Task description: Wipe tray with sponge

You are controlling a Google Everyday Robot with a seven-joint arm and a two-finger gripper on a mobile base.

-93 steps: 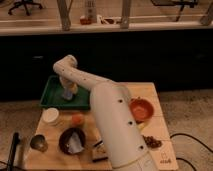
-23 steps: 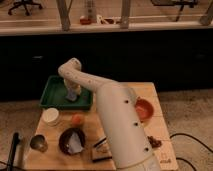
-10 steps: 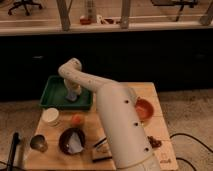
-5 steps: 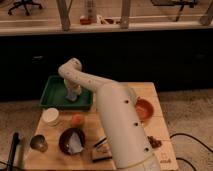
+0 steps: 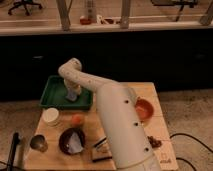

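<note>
The robot's white arm [image 5: 117, 120] reaches from the near edge of a wooden table [image 5: 160, 127] to a green tray [image 5: 50, 95] at the table's far left corner. The gripper [image 5: 72, 92] points down inside the tray's right half, near its front rim. It sits on a pale blue sponge [image 5: 74, 98], the only thing in the tray, and whether it has hold of the sponge cannot be told. Near the front left corner, a dark bowl [image 5: 63, 142] holds a pale cloth [image 5: 75, 144]. An orange bowl [image 5: 143, 109] stands by the right edge, its contents unclear. A white cup [image 5: 51, 116], a metal cup [image 5: 38, 143] and an orange ball [image 5: 76, 119] stand between the tray and the near edge. Compared with nine seconds ago, gripper and sponge are slightly farther right and forward in the tray.
</note>
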